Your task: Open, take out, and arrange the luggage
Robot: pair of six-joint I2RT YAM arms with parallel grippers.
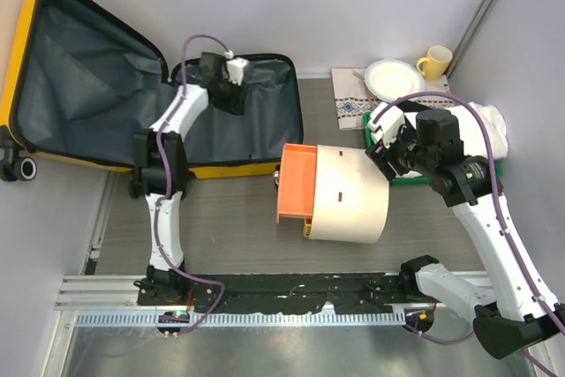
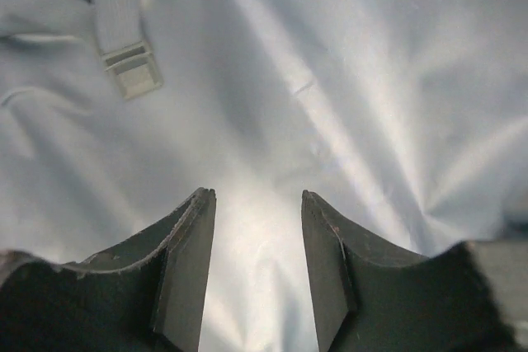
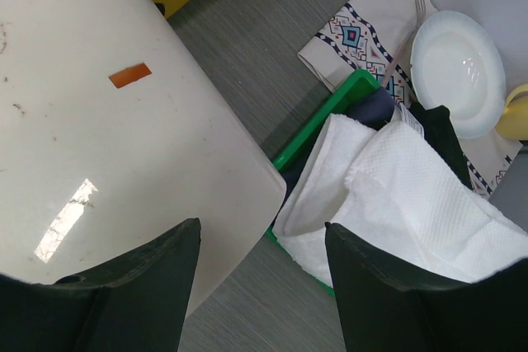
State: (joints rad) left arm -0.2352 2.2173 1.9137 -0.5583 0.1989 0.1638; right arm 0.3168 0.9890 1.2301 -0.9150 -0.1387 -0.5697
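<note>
Cylinder (image 1: 353,196) crowds worktop (image 1: 221,227) between open luggage (image 1: 79,77) and tray (image 3: 323,117) — towel (image 3: 412,195) hides tray's contents — left fingers (image 2: 186,269) over lining (image 2: 330,80) and right fingers (image 3: 388,286) over cylinder's edge gape, empty.

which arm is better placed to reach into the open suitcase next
Left. The left gripper hangs open over the lining inside the luggage; the right gripper is by the green tray, the cream cylinder between it and the case.

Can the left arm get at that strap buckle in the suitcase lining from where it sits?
Likely yes. The left end effector is open and empty over the lining of the luggage. The strap buckle lies flat on the fabric just ahead, with nothing between them.
</note>
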